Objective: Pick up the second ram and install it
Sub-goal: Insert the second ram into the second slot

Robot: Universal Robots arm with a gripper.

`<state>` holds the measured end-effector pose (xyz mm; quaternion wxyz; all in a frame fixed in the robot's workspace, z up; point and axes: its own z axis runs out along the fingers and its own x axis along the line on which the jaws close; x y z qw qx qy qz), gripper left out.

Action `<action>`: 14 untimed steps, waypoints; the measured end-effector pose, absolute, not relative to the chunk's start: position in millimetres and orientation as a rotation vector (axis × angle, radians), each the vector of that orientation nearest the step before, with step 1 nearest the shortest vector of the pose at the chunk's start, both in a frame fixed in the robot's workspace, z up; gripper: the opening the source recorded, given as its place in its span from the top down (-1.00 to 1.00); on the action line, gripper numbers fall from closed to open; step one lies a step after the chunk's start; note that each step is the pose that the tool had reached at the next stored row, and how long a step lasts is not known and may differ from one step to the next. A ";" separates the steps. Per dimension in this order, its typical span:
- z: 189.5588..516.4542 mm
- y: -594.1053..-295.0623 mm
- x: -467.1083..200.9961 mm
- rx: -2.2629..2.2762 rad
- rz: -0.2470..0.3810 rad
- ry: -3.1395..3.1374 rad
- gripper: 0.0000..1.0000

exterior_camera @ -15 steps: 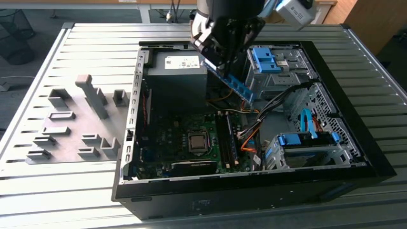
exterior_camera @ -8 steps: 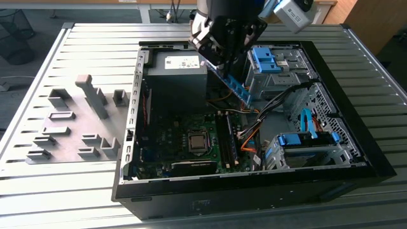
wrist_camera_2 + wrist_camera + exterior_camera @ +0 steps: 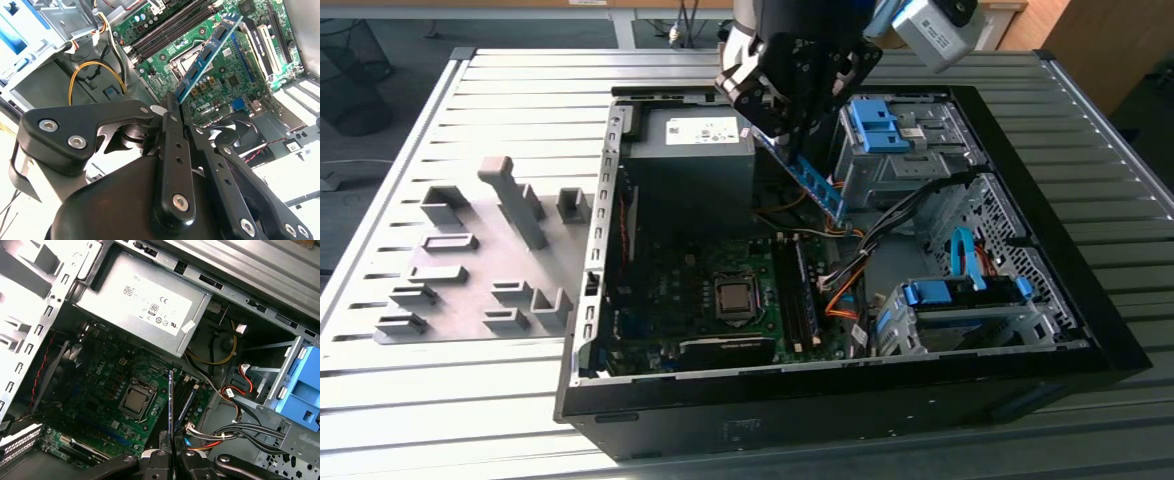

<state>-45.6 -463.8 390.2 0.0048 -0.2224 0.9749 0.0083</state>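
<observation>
So the gripper (image 3: 790,120) is clamped near the middle of the memory stick (image 3: 817,183) and is holding it in the air above the open computer case (image 3: 1067,180), between the power supply (image 3: 694,150) and the blue drive cage (image 3: 887,125). In the second wrist view the fingers (image 3: 172,130) pinch the memory stick (image 3: 210,52) near its middle, and about half of it sticks out free over the motherboard (image 3: 240,85). In the exterior view it hangs at a slant, not square to the memory slots (image 3: 797,290) below. That's my worry: the stick could pivot or slip if it bumps anything, and if it comes down crooked it probably won't seat, or it jams against a slot latch. The loose cables (image 3: 854,265) beside the slots look close enough to snag too. In the first wrist view the stick (image 3: 170,405) shows edge-on over the board beside the processor socket (image 3: 135,401), so I can't judge its lineup with the slot.
</observation>
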 end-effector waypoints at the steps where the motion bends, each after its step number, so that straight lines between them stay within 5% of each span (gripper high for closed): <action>1: 390.2 -463.8 -45.6 -0.697 0.026 3.054 0.73; 14: 390.2 -463.8 -45.6 -0.685 0.026 3.056 0.73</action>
